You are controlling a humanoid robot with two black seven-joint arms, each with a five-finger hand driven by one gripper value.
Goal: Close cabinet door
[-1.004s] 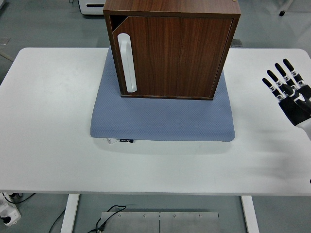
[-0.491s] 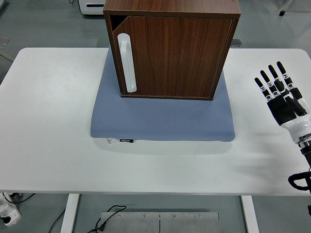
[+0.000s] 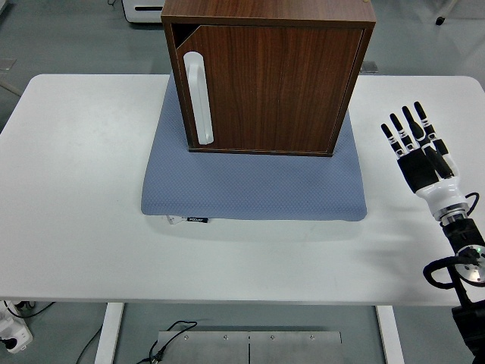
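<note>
The cabinet door (image 3: 265,87) stands shut at its handle (image 3: 198,98) side, on the cabinet (image 3: 269,15) upon a blue mat (image 3: 250,189). The right hand (image 3: 418,155), fingers spread and empty, is well apart; I think it should push flat, gently.

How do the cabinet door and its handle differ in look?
The door is dark wood grain; the handle is plain white. The door is a broad panel with a cut upper-left corner; the handle is a narrow rounded bar. Both stand upright.
</note>
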